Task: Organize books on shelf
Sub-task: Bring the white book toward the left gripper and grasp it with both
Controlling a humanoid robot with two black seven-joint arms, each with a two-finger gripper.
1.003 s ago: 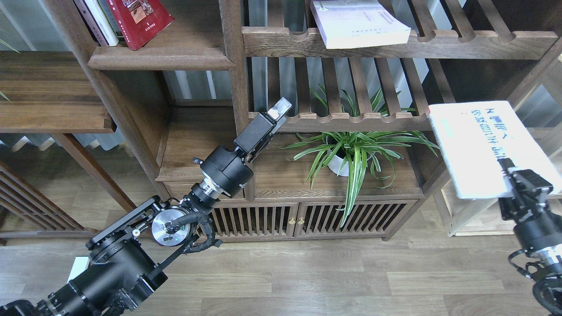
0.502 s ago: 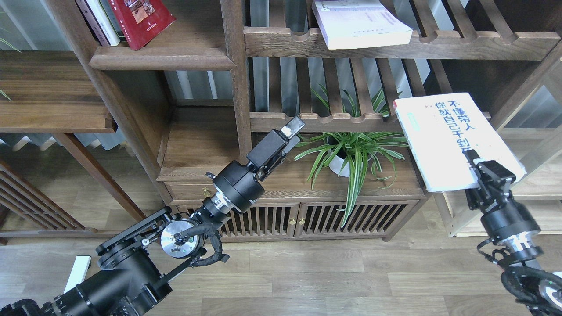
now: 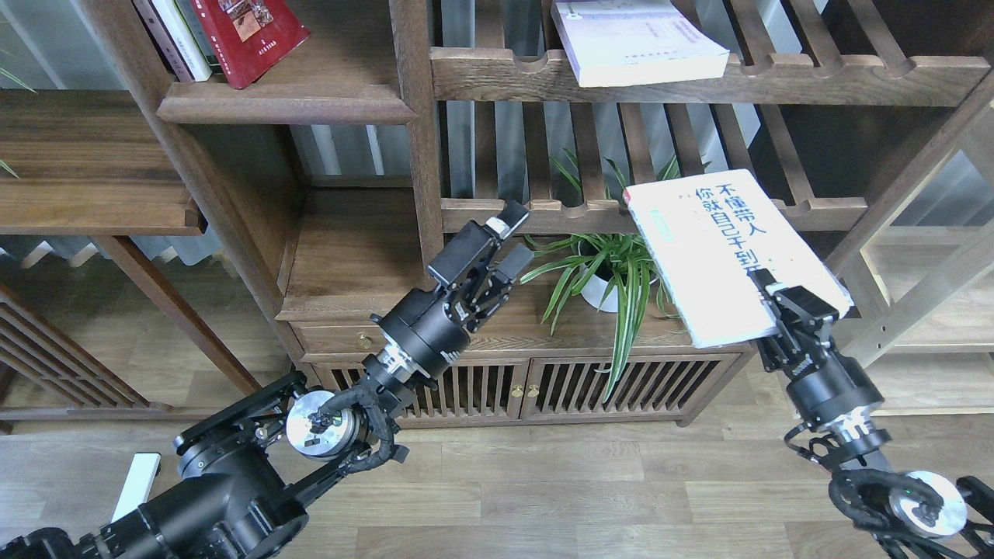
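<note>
My right gripper (image 3: 780, 299) is shut on the lower right corner of a white book (image 3: 722, 248) with big blue Chinese characters, held tilted in the air in front of the plant. My left gripper (image 3: 509, 241) stands open with nothing between its fingers, just below the slatted rack's front rail. A dark red book (image 3: 252, 31) leans on the solid shelf (image 3: 287, 97) at upper left beside other upright books. A pale lavender-white book (image 3: 633, 39) lies flat on the upper slatted rack.
A potted spider plant (image 3: 613, 272) stands on the cabinet top (image 3: 349, 256) behind the held book. Two slatted racks (image 3: 776, 78) cross the bookcase's right bay. A vertical post (image 3: 419, 132) divides the bays. Wooden floor lies below.
My right arm has carried the white book leftward and turned it, now in front of the plant. My left gripper has moved right and down and its fingers have opened.
</note>
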